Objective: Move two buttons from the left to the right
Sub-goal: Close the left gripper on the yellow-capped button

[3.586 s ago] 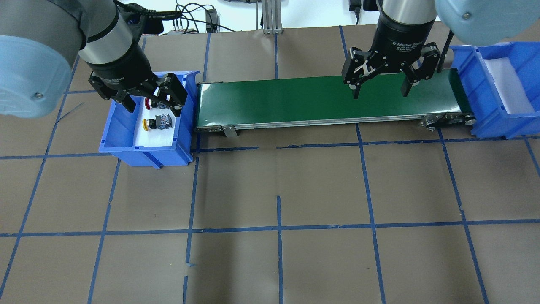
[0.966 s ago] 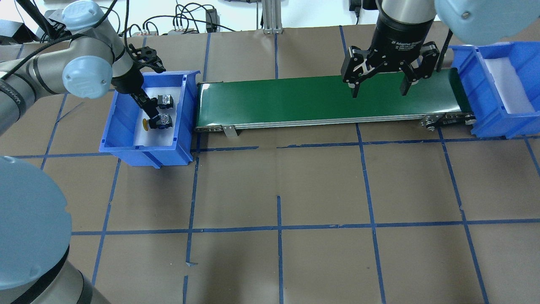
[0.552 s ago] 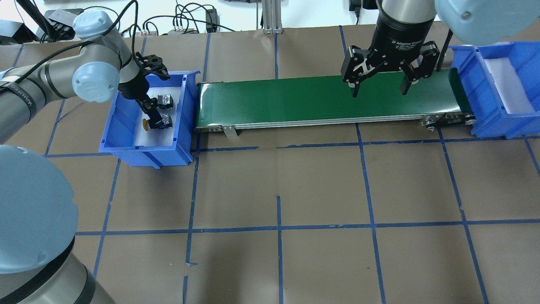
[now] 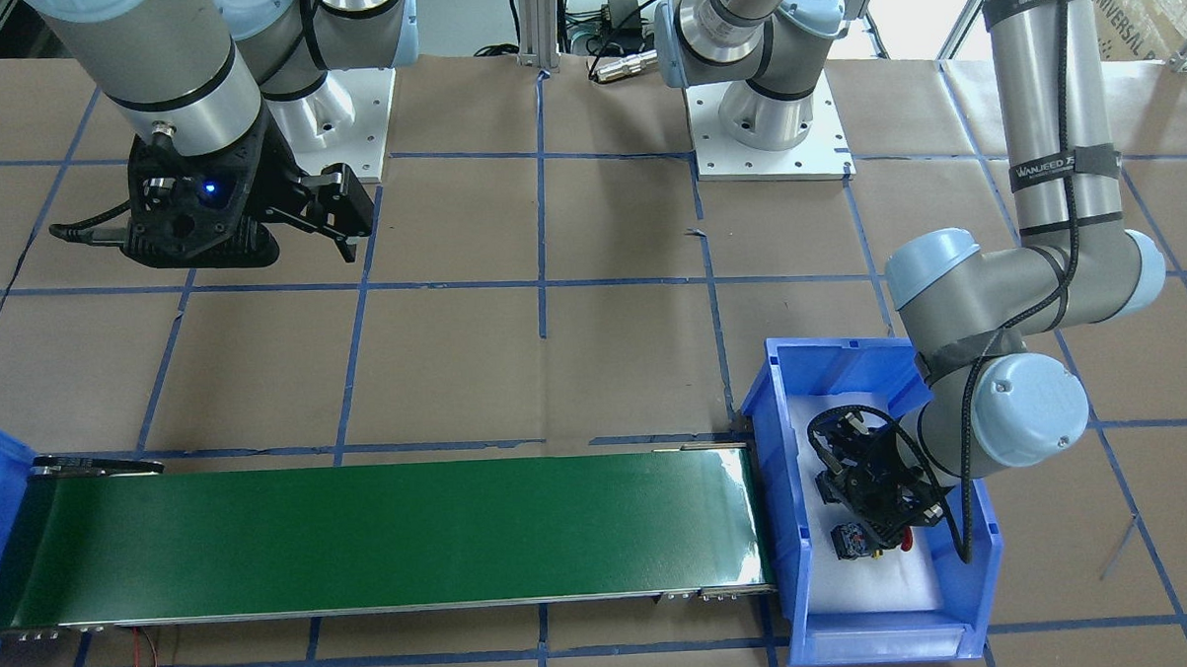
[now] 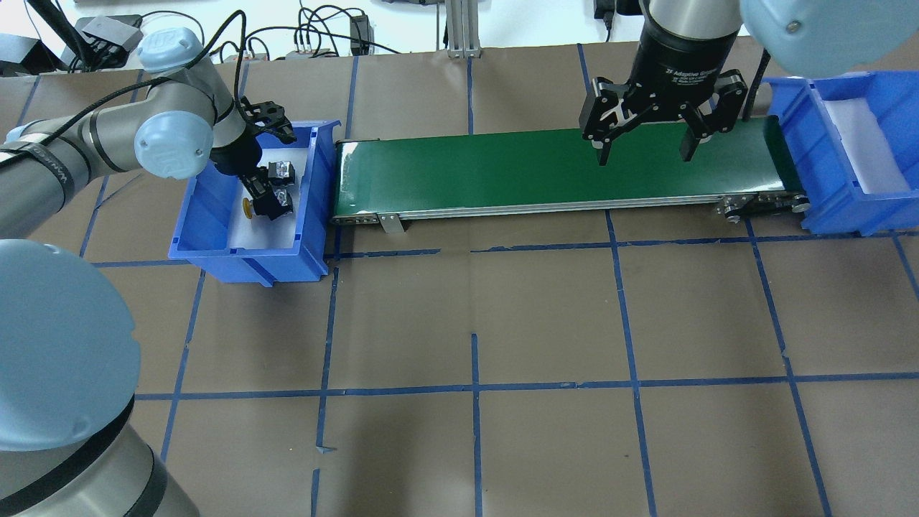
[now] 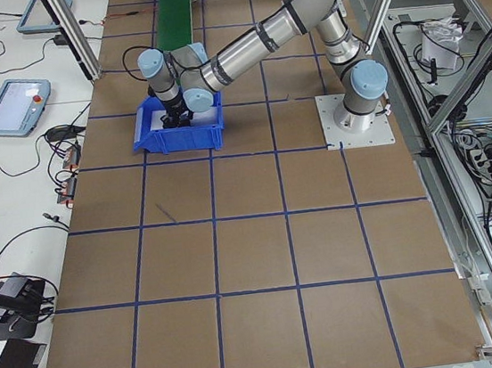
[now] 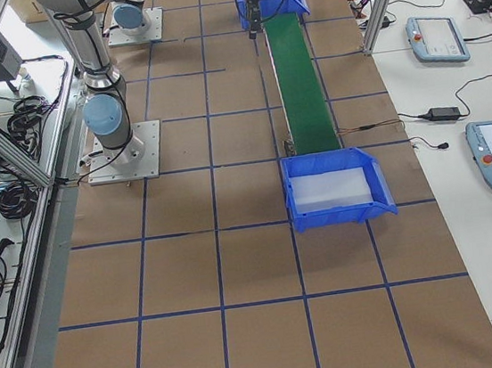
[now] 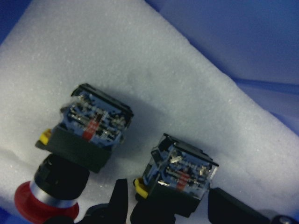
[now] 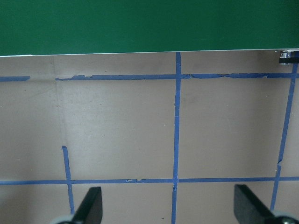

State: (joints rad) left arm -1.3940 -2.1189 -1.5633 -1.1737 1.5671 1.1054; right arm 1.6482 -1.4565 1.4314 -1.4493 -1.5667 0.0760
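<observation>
Two buttons lie on white foam in the left blue bin point(image 5: 215, 248). The red button point(image 8: 88, 128) lies apart from my fingers, its red cap point(image 8: 46, 207) at the view's lower left. My left gripper point(image 5: 267, 197) is low in the bin, open, its fingers closely flanking the contact block of the yellow button point(image 8: 180, 175). A thin gap shows beside one finger point(image 8: 120, 203). The yellow cap point(image 5: 248, 209) pokes out to the left. My right gripper point(image 5: 642, 147) hangs open and empty above the table beside the green conveyor belt point(image 5: 502, 169).
The belt runs from the left bin to a right blue bin point(image 5: 851, 215) lined with white foam. The left bin's walls stand close around my left gripper. Brown paper with blue tape lines covers the table. Cables lie along the far edge.
My left arm has come down into the left bin and eased its fingers around the yellow button over the last second. Both buttons lie where they were. The right arm has not moved.
</observation>
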